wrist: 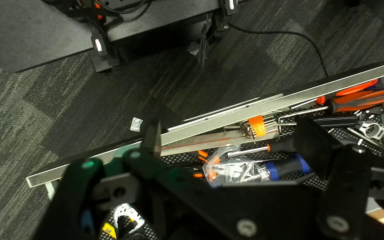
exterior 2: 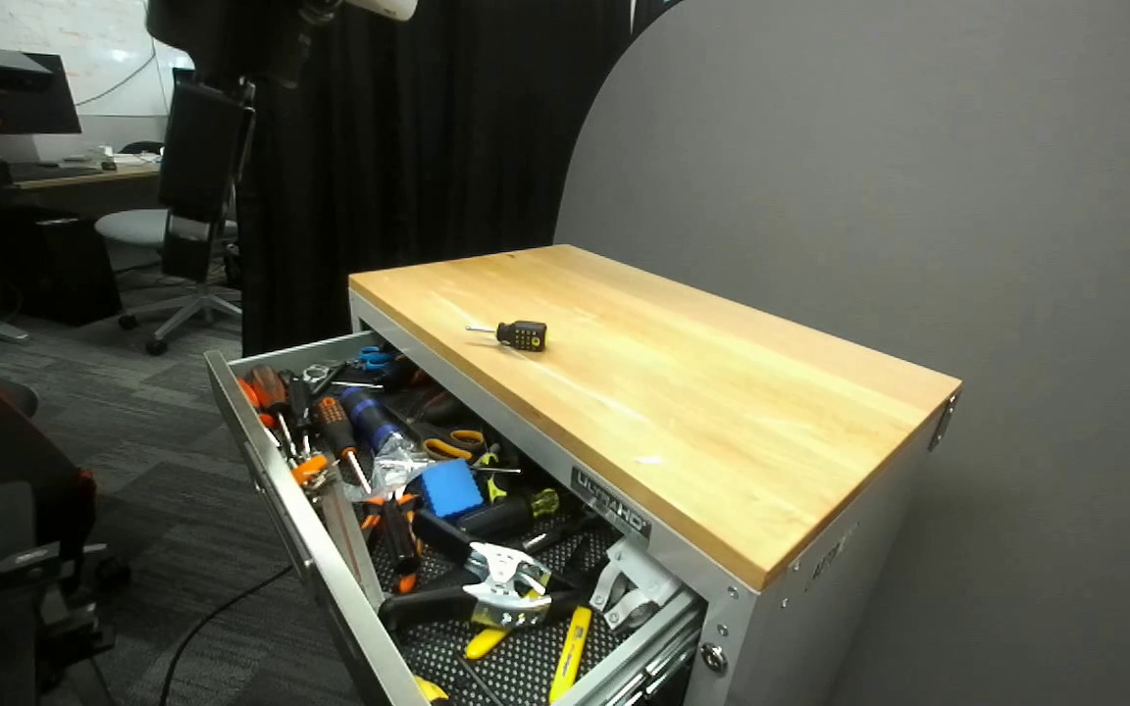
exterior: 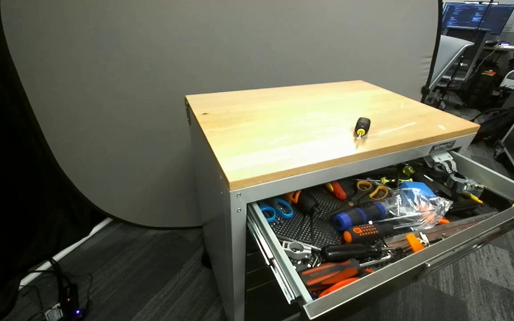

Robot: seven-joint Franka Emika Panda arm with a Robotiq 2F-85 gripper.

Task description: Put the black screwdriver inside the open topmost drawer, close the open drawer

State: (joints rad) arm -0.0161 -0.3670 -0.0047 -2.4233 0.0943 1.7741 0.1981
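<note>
The black screwdriver (exterior: pixel 362 125) lies on the wooden cabinet top near its front edge. It is short and stubby with a yellow mark, and it shows in both exterior views (exterior 2: pixel 523 335); it is out of the wrist view. The topmost drawer (exterior: pixel 373 280) is pulled out and full of tools, seen also in an exterior view (exterior 2: pixel 315 544) and the wrist view (wrist: pixel 312 95). My gripper (wrist: pixel 233 140) is open and empty, with its fingers wide apart above the drawer. In an exterior view the dark gripper (exterior 2: pixel 187 257) hangs high, away from the screwdriver.
The wooden cabinet top (exterior: pixel 275 116) is above the drawer. Inside the drawer are a blue-banded tool (exterior: pixel 359 216), orange-handled tools (exterior: pixel 328 274), a clear plastic bag (exterior: pixel 422 209) and a metal clamp (exterior 2: pixel 506 583). A grey backdrop (exterior: pixel 150 111) stands behind the cabinet.
</note>
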